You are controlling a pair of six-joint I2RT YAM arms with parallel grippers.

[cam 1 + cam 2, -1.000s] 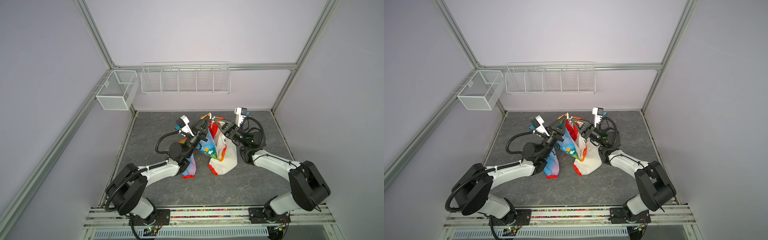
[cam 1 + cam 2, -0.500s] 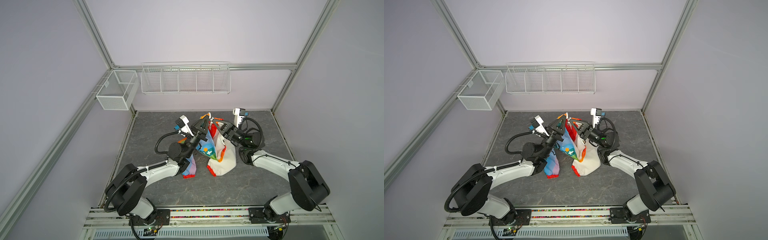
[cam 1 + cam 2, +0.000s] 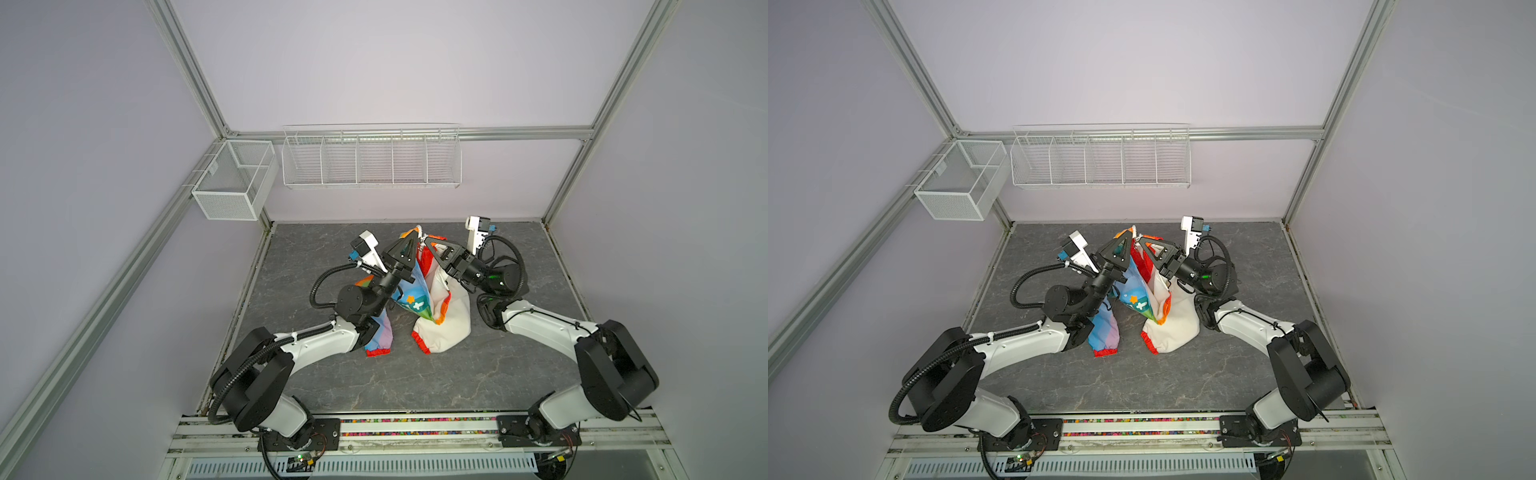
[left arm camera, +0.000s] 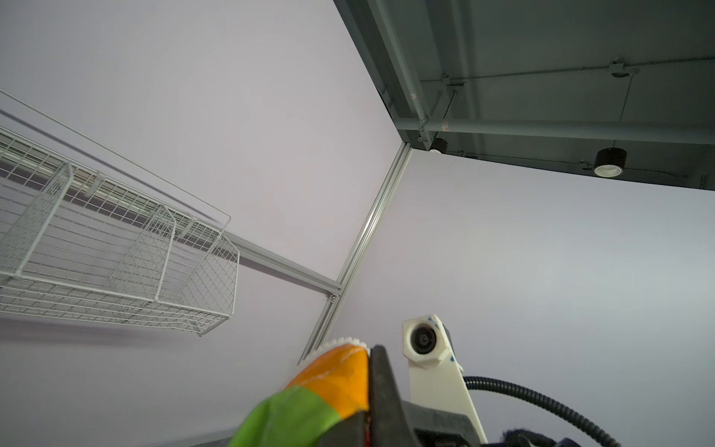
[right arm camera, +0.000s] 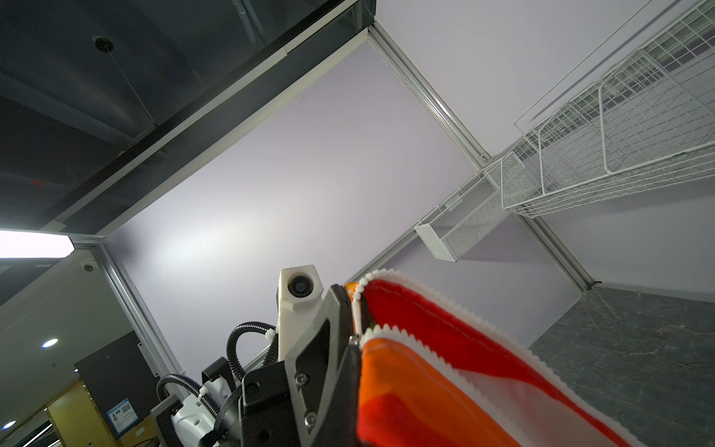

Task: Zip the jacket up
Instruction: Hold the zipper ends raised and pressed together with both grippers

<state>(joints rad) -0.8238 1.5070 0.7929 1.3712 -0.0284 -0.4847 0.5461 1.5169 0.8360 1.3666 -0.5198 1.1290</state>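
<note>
Right wrist view shows the jacket (image 5: 445, 394), its zipper (image 5: 433, 302) unjoined, pinched at the top edge by the left gripper (image 3: 415, 237) and right gripper (image 3: 429, 242), the left clamped on cloth, the right on the zipper's pull, tips nearly touching; the rest hangs below them onto the table (image 3: 332, 374). I'd worry the thin fabric slips out if the arms pull unevenly.

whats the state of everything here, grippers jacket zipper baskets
left gripper: shut on the jacket's top edge
right gripper: shut on the zipper's pull, close beside the left one
jacket: hanging from both grippers, lower end and red cuffs resting on the table
zipper: open, its two rows of teeth apart
wire shelf: empty
mesh basket: empty
</note>
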